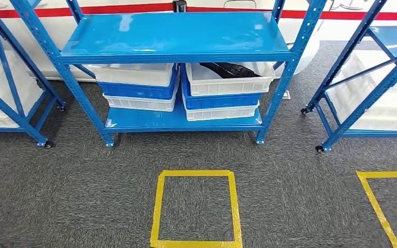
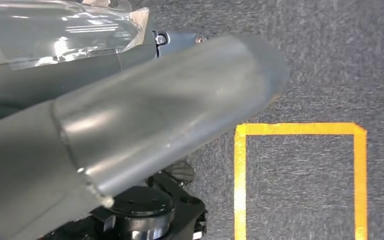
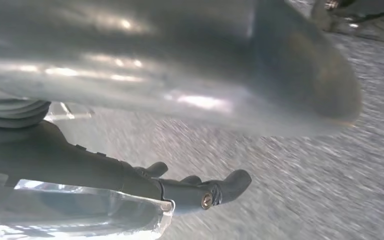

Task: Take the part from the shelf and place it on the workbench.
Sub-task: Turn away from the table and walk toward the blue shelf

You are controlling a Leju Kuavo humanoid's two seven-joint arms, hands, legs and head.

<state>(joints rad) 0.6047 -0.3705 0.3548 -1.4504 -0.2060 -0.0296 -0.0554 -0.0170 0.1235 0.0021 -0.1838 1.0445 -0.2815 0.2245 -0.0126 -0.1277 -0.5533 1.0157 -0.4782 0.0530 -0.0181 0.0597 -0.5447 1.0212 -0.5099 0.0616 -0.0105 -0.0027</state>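
Note:
A black part point(image 1: 230, 69) lies in the upper white bin point(image 1: 227, 85) on the right of the blue shelf's point(image 1: 176, 36) lower level, partly hidden under the top board. My left hand point(image 2: 130, 120) hangs over the carpet, its thick grey thumb in front and its dark fingers point(image 2: 80, 75) stretched out behind it, holding nothing. My right hand point(image 3: 170, 65) also hangs above the carpet. Its dark fingers point(image 3: 190, 192) are extended, apart from the thumb, with nothing between them. Both hands are far from the shelf.
White and blue bins point(image 1: 139, 88) are stacked on the left of the lower board. More blue racks stand at the left point(image 1: 10, 77) and right point(image 1: 372, 77). A yellow tape square point(image 1: 196, 209) marks the grey carpet before the shelf, another point(image 1: 377, 206) at the right.

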